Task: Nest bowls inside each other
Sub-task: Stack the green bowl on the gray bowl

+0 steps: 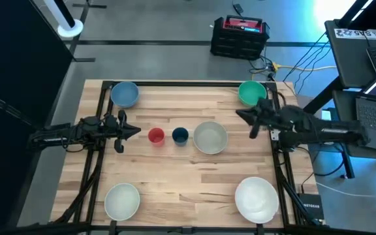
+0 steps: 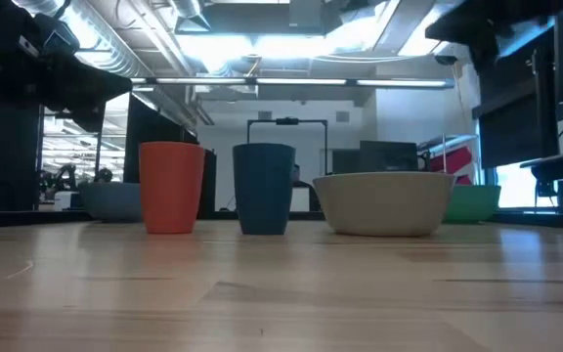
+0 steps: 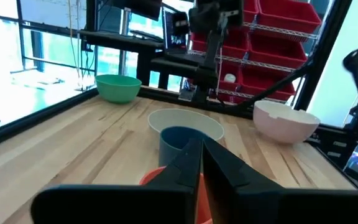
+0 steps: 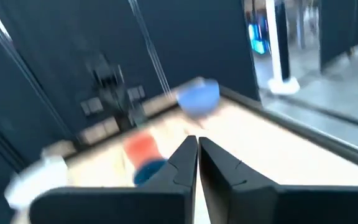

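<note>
Five bowls and two cups stand upright and apart on the wooden table point(image 1: 188, 176). A light blue bowl point(image 1: 124, 94) is at the far left and a green bowl point(image 1: 251, 93) at the far right. In the middle stand a red cup point(image 1: 156, 136), a navy cup point(image 1: 180, 135) and a pale grey bowl point(image 1: 210, 138). Two white bowls point(image 1: 122, 200) point(image 1: 257, 199) sit near the front. My left gripper point(image 1: 138, 131) is shut, level, just left of the red cup. My right gripper point(image 1: 240, 114) is shut, raised between the green and grey bowls.
Black frame rails point(image 1: 96, 163) run along the table's left, right and far edges. A black and red case point(image 1: 239, 36) sits on the floor beyond the far edge, and laptops point(image 1: 371, 98) stand to the right. Bare wood lies between the two white bowls.
</note>
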Controlling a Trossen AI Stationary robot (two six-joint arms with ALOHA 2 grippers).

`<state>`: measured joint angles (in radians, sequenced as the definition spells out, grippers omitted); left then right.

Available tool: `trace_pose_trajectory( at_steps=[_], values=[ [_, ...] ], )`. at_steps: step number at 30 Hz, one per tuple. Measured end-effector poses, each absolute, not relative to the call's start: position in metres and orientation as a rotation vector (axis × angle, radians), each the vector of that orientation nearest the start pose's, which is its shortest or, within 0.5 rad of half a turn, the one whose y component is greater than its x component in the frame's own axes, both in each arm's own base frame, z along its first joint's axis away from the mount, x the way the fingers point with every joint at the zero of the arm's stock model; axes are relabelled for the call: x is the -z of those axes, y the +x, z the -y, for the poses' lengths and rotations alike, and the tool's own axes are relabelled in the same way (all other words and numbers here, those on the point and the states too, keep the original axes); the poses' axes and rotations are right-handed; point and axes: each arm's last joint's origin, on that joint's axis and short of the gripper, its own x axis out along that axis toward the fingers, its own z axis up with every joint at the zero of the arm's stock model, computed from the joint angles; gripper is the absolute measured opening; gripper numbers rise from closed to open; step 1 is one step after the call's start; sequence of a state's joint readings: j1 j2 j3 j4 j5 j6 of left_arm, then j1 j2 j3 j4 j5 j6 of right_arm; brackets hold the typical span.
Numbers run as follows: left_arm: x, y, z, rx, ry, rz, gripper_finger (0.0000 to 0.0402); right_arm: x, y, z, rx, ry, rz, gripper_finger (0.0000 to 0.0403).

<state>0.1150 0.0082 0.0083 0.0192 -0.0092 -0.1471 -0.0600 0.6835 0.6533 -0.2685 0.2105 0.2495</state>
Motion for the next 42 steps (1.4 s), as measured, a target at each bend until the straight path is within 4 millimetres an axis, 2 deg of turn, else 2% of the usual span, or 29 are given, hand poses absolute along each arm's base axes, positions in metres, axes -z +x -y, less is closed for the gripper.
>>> trace_pose_trajectory(
  at_steps=[3, 7, 12, 18, 32, 35, 38, 42],
  values=[
    [-0.168, 0.097, -0.011, -0.122, -0.156, 0.039, 0.0, -0.315, 0.178, 0.018, 0.323, 0.193, -0.384, 0.0],
    [-0.172, 0.097, -0.011, -0.12, -0.154, 0.08, 0.0, -0.319, 0.216, 0.042, 0.436, 0.198, -0.728, 0.0009],
    [-0.172, 0.097, -0.011, -0.117, -0.229, 0.077, 0.0, -0.299, 0.254, 0.072, 0.431, 0.271, -1.068, 0.0072],
    [-0.172, 0.097, -0.011, -0.115, -0.283, 0.081, 0.0, -0.27, 0.284, 0.085, 0.398, 0.3, -1.205, 0.0181],
    [-0.172, 0.097, -0.013, -0.122, -0.359, 0.086, 0.0, -0.23, 0.301, 0.092, 0.479, 0.401, -1.354, 0.0237],
    [-0.172, 0.097, -0.013, -0.124, -0.361, 0.086, 0.0, -0.228, 0.3, 0.091, 0.493, 0.404, -1.374, 0.0238],
    [-0.172, 0.097, -0.013, -0.124, -0.358, 0.085, 0.0, -0.227, 0.292, 0.098, 0.66, 0.33, -1.42, 0.0238],
    [-0.171, 0.097, -0.013, -0.125, -0.357, 0.084, 0.0, -0.228, 0.274, 0.125, 0.857, 0.313, -1.466, 0.0238]
  ],
)
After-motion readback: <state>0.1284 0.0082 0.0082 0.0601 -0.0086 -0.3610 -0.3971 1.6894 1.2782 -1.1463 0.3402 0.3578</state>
